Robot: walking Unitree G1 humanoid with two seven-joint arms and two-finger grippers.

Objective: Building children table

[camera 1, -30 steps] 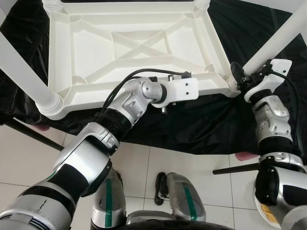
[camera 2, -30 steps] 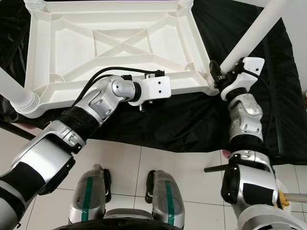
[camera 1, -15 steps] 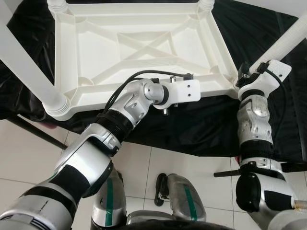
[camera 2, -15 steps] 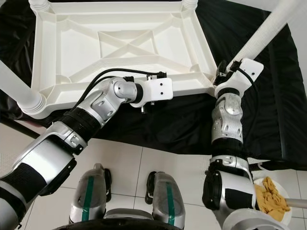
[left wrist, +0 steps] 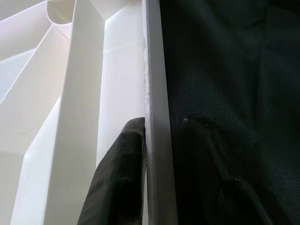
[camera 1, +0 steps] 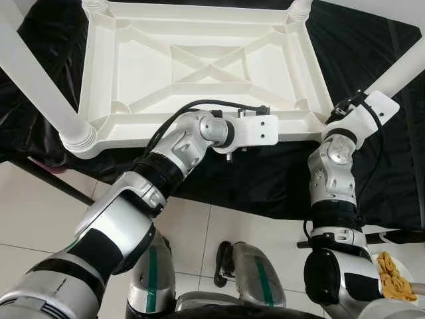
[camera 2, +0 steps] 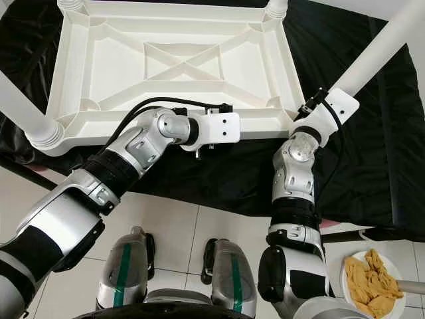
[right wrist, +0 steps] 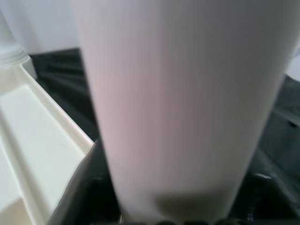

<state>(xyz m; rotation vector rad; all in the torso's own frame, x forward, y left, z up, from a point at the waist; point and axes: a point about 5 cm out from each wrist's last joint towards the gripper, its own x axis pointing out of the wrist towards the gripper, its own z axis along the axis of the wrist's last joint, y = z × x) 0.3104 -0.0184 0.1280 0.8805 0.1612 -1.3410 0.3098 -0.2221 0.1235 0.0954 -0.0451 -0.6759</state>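
A white plastic children's table (camera 1: 199, 66) lies upside down on a black cloth, with its legs pointing up at the corners. My left gripper (left wrist: 157, 168) is shut on the table's near rim (camera 1: 166, 133), one finger (left wrist: 122, 183) inside the rim and the other on the outside against the cloth. My right gripper (camera 1: 340, 109) is at the near right corner, shut around the base of the near right leg (camera 1: 398, 63). That leg (right wrist: 183, 93) stands close between the dark fingers (right wrist: 89, 187) in the right wrist view.
The black cloth (camera 1: 265, 179) hangs over the near edge above the tiled floor. A plate with yellow-brown cloth (camera 2: 372, 282) lies at the lower right. The near left leg (camera 1: 40, 80) slants out to the left. My feet (camera 1: 246, 272) stand close below the rim.
My right forearm and elbow have swung inward to the left while the gripper stayed on the leg, uncovering the plate. The table has shifted slightly to the right in view.
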